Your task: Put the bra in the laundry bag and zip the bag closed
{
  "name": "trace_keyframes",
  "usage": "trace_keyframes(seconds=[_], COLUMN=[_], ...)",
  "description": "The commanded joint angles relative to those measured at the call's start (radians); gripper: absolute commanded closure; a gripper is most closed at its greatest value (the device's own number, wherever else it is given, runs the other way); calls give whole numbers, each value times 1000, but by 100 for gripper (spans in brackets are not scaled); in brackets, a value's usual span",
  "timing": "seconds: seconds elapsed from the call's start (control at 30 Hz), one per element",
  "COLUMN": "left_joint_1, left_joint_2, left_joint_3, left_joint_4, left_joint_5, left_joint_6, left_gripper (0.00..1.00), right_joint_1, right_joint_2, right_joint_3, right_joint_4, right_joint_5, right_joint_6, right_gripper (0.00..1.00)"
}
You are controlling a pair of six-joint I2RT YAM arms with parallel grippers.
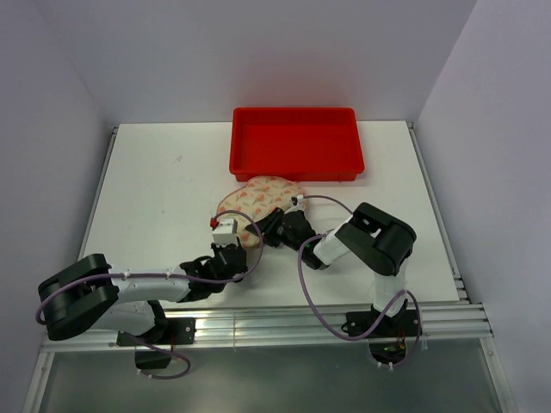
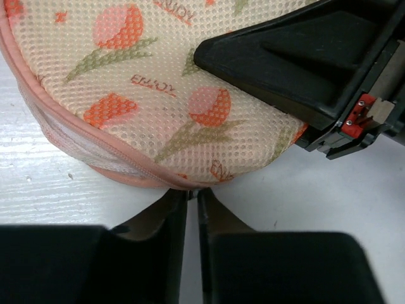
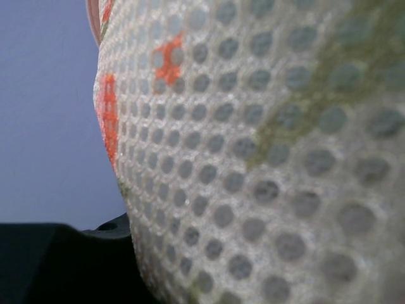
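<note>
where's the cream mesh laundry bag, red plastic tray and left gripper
cream mesh laundry bag (image 1: 256, 196): top view, printed top
red plastic tray (image 1: 297, 142): top view, bare floor
left gripper (image 2: 192, 193): left wrist view, between fingertips

Seen from above, a white table (image 1: 155, 189) holds a red plastic tray (image 1: 297, 113) at its far edge. Just in front of the tray lies a rounded cream laundry bag (image 1: 258, 194) with pink-orange motifs. The left arm (image 1: 146, 284) stretches in low from the near left, and the left gripper (image 1: 225, 222) meets the bag's near edge. The right arm (image 1: 374, 241) is folded, and the right gripper (image 1: 271, 224) meets that same edge.
</note>
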Motion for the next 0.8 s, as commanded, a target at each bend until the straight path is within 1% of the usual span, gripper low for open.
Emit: trace_keyframes(seconds=[0.0, 0.03, 0.17, 0.3, 0.4, 0.47, 0.5, 0.57, 0.67, 0.77], left_joint_1=[7, 10, 15, 26, 38, 52, 58, 75, 99, 128], left_joint_2=[0, -3, -31, -52, -60, -75, -83, -114, -158, -192], left_joint_3=[35, 35, 18, 0, -14, -36, -43, -59, -85, -115], left_joint_4=[47, 46, 41, 28, 3, 0, -2, -14, -40, -22], left_joint_5=[-32, -36, -55, -53, -55, -55, -49, -46, -43, 0], left_joint_6=[22, 23, 19, 25, 34, 34, 34, 29, 29, 22], left_gripper=[84, 90, 100, 100, 100, 100, 100, 100, 100, 100], right_joint_1=[2, 3, 0, -1, -6, -10, -12, -24, -58, -104], right_joint_2=[1, -1, -4, -7, -23, -28, -30, -30, -21, -17], right_joint_3=[11, 8, 0, -6, -18, -23, -25, -23, -20, -31], right_joint_4=[53, 53, 53, 56, 57, 59, 59, 60, 53, 51], right_joint_5=[-5, -5, -5, -5, -37, -60, -95, -143, -264, -377], right_joint_6=[-1, -3, -7, -12, -26, -44, -52, -84, -135, -182], right_gripper=[68, 71, 76, 82, 93, 97, 100, 100, 100, 100])
